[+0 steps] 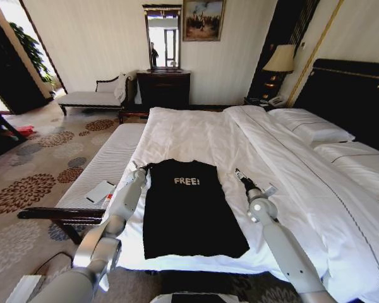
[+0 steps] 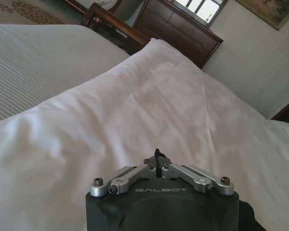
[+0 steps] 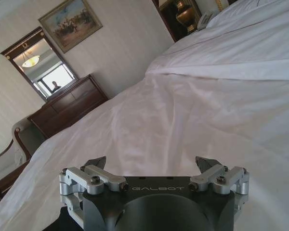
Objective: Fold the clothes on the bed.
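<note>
On the near half of the bed (image 1: 196,136), the black T-shirt (image 1: 188,208) lies flat and face up, collar pointing to 12 o'clock, hem toward 6 near the foot edge, white "FREE!" print on the chest. It already looks narrowed into a long panel, so I'd guess the sleeves are tucked under, though I can't really confirm that.

Left gripper (image 1: 139,168) sits at the shirt's 10 o'clock corner, right by the shoulder. In the left wrist view its fingers (image 2: 151,162) are pinched together with a sliver of black between the tips, so I'd say it has a pinch of shirt fabric. Right gripper (image 1: 239,174) is just off the shirt's 2 o'clock shoulder over the white duvet, fingers (image 3: 97,162) spread wide with nothing between them.

Handling-wise: thin cotton, light and floppy, no stiffness at all. It'll drape and drag rather than hold shape, and it can cling to the duvet or pull it up too. Best holds are the two shoulder corners, pinching only the black layer, lifted evenly so it doesn't skew.
</note>
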You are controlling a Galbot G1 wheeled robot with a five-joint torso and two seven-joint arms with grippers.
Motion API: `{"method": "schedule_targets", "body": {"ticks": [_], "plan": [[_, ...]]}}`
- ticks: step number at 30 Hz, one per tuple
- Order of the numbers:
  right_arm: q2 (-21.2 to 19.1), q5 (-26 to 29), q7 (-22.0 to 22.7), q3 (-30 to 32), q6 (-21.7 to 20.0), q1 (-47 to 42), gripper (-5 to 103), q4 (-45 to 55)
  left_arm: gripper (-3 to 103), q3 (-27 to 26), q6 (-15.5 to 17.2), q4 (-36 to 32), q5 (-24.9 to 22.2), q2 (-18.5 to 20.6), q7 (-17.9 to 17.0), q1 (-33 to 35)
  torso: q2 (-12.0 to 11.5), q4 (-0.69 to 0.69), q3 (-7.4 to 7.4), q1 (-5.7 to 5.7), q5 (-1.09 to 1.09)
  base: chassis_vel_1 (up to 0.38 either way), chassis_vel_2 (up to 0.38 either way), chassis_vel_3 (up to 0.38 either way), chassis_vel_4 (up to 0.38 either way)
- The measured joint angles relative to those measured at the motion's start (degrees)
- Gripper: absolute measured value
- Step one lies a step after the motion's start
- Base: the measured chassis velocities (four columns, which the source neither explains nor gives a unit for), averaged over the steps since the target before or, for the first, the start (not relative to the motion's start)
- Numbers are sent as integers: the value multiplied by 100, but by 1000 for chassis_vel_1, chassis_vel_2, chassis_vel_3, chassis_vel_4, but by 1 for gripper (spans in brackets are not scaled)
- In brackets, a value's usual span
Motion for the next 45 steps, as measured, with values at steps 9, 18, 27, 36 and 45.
{"method": "schedule_targets", "body": {"ticks": [9,18,27,36,45], "plan": [[-120,420,20,-1026,-337,1181,100,-877,0,37,-7,45,-8,85,22,-95,0,3,0,0,-2,0,0,0,0],[309,729,-174,-1927,-507,2277,100,-2151,0,10,-13,21,-4,204,65,19,0,3,1,1,1,0,0,0,0],[1123,878,-598,-2173,-670,3170,100,-3612,0,-27,-41,18,36,218,133,74,0,3,0,0,0,0,0,0,0],[1400,333,-892,-2120,-589,3519,100,-4415,0,-15,-50,17,36,218,151,65,0,1,0,1,0,0,0,0,0],[1481,87,-981,-2037,-547,3562,100,-4791,0,-20,-52,-28,20,240,168,85,0,1,0,0,0,0,0,0,0]]}}
